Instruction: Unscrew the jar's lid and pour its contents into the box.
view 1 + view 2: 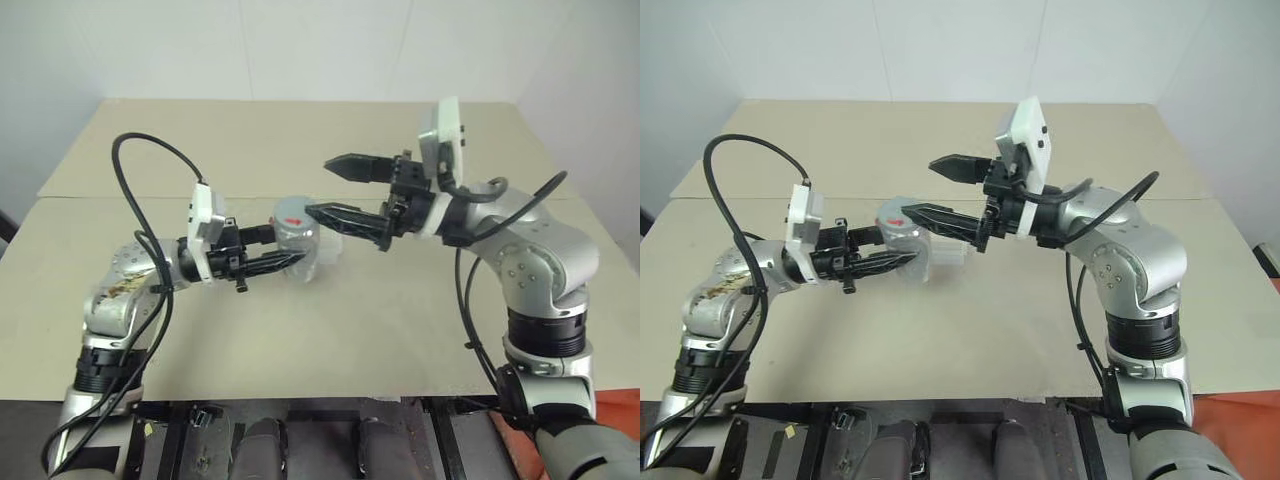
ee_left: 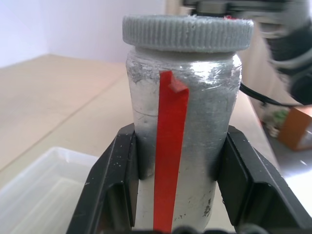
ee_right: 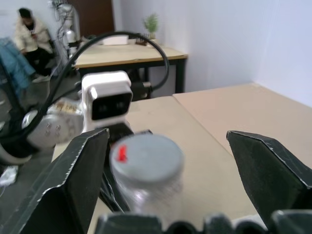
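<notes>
1. Above the tan table (image 1: 330,330), your left gripper (image 1: 290,258) points level toward the right, its fingers clamped on the jar (image 1: 297,245), which it holds upright off the surface.
2. Your right gripper (image 1: 332,190) reaches in from the opposite side, pointing left, jaws spread wide, one finger just beside the lid (image 1: 292,212).
3. Your left wrist view shows the ribbed grey lid on the jar, a red strip (image 2: 169,161) down its side, and the box (image 2: 44,190) below.
4. Your right wrist view shows the lid between its open fingers, and a seated person (image 3: 30,36) far behind.
</notes>
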`<state>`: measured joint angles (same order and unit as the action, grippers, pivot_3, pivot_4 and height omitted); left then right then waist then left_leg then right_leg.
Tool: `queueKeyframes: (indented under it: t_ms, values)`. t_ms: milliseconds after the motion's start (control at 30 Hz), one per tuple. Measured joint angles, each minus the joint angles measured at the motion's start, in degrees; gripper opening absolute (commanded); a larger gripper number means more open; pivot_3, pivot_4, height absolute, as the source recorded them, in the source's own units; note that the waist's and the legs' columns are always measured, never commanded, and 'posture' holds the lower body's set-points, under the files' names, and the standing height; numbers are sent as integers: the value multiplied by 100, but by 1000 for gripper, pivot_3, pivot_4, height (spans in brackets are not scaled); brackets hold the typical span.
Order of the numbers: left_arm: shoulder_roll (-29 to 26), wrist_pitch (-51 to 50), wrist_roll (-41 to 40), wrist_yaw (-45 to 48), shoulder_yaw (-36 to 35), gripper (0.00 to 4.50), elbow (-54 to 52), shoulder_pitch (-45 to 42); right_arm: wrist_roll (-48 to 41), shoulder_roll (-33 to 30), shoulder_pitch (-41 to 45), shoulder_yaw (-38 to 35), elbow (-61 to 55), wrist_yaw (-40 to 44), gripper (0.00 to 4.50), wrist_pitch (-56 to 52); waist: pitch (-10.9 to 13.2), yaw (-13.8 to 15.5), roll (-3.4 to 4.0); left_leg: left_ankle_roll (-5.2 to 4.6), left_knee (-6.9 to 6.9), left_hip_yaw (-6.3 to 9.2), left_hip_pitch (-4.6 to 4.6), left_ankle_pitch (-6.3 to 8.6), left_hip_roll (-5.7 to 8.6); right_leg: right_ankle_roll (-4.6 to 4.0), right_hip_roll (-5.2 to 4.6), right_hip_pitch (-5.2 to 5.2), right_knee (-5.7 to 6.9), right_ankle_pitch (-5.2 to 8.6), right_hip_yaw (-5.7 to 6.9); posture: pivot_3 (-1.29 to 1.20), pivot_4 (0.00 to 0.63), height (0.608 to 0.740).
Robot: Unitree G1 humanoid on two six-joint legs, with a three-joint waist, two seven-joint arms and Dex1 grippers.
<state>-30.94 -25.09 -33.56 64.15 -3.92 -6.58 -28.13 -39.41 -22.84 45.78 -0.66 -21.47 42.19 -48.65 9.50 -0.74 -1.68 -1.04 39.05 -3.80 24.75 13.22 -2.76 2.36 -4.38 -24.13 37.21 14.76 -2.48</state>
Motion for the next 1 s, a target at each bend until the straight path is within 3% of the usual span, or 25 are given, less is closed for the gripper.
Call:
queueKeyframes:
  t_ms: [367, 1000]
  values:
    - [80, 103, 63, -218, 73, 1873, 5, -40, 655, 210, 184, 947, 0, -1074, 4469, -399, 0, -4, 0, 0, 0, -6, 0, 0, 2, 0, 0, 1, -2, 0, 1, 0, 150, 740]
    - [-392, 34, -34, 6, 37, 1873, 24, -15, 433, -321, -5, 790, -233, -746, 4469, -390, 0, -2, 0, 0, 0, -5, 0, 0, 2, 0, 0, 2, -3, 0, 2, 0, 150, 740]
